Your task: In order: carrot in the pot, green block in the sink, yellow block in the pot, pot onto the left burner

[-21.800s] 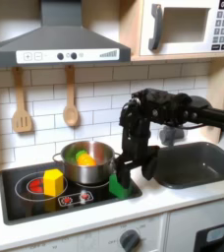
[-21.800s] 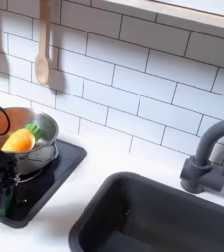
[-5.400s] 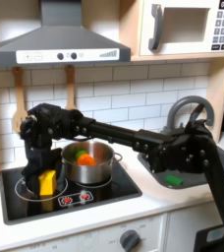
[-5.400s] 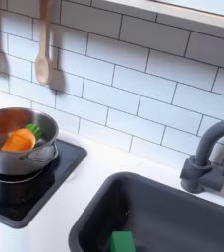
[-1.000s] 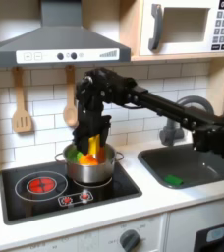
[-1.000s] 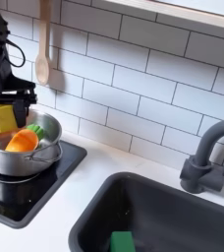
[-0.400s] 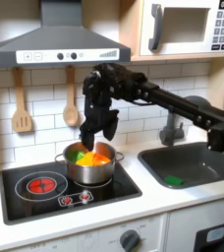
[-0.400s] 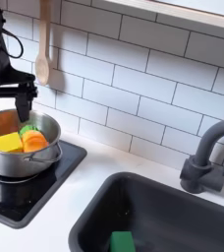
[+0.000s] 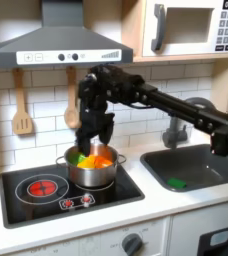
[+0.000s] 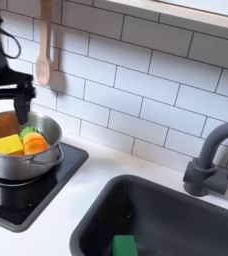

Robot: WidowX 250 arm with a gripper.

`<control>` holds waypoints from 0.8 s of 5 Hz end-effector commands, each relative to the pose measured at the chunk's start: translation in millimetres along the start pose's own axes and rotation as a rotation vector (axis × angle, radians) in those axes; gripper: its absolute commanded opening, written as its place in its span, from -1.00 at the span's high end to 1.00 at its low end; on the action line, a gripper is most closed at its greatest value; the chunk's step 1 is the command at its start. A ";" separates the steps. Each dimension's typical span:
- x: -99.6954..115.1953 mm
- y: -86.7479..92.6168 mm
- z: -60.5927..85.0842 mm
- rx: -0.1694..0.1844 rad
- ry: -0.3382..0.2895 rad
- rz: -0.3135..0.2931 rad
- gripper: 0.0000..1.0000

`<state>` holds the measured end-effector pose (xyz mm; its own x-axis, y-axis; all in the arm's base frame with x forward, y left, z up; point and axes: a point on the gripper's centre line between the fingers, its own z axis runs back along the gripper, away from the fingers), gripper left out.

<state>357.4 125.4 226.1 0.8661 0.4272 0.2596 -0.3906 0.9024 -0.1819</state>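
Three steps look done. The carrot (image 10: 33,144) and yellow block (image 10: 6,145) lie side by side in the pot (image 10: 26,164), and the green block (image 10: 124,246) sits in the sink (image 10: 166,215). What's left is shifting the pot onto the left burner (image 9: 39,187) — bare, with open cooktop beside it. The gripper (image 9: 99,132) hangs just above the pot's rim, fingers parted and holding nothing. The tiled wall stands close behind, so room lies toward the first exterior view's left.

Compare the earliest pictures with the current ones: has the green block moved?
Yes. The green block has left the stove's front corner beside the pot and now lies in the sink, at the first exterior view's right.
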 end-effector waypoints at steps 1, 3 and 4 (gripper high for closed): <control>7.2 20.4 -17.8 0.015 0.040 0.045 -1.00; 7.4 29.6 -35.3 0.040 0.091 0.053 -1.00; 7.3 34.3 -38.0 0.041 0.097 0.062 -1.00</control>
<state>363.6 154.1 186.5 0.8701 0.4671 0.1573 -0.4456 0.8819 -0.1542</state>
